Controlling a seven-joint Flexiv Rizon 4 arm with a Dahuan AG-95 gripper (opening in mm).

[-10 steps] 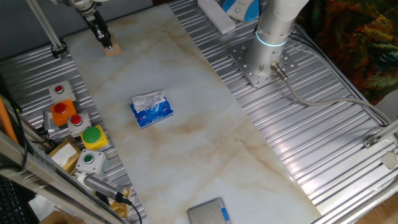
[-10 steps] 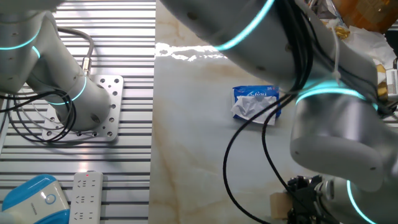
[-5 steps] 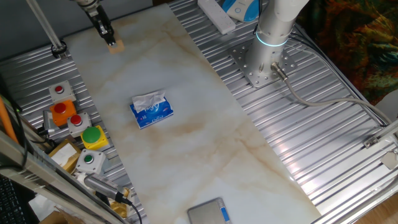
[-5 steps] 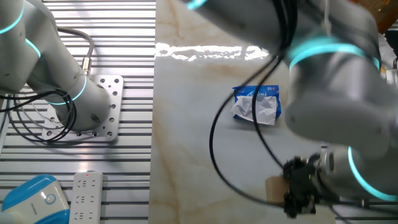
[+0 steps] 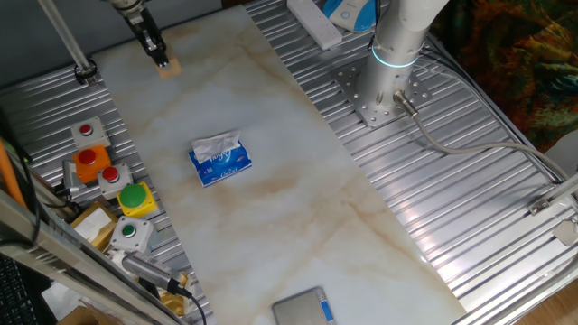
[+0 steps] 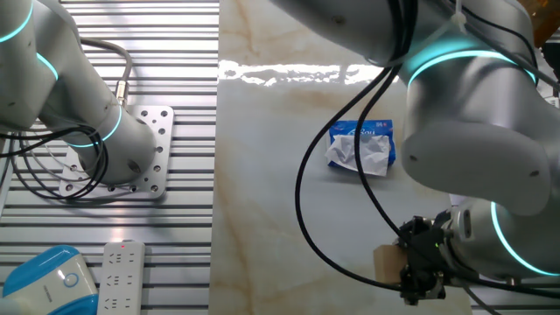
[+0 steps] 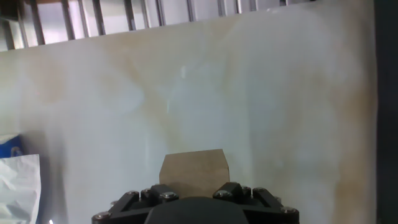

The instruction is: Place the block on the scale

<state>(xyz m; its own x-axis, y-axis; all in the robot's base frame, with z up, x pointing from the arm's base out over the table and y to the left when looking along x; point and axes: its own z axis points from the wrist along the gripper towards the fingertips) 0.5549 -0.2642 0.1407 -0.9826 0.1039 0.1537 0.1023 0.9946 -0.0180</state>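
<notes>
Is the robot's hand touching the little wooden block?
Touching. In one fixed view the hand sits right down on the block with no gap; the hand view shows the block tucked against its fingers.

block: plain light tan, upper left of one fixed view; duller brown-tan at bottom centre of the hand view
scale: flat grey with a small blue strip, bottom edge of one fixed view
tissue pack: blue and white, crumpled white tissue on top, centre left
table: pale marbled white with faint tan veins; ribbed silver metal on both sides
buttons: red, orange and green, on the left edge
arm: light grey with glowing cyan rings
gripper: black
</notes>
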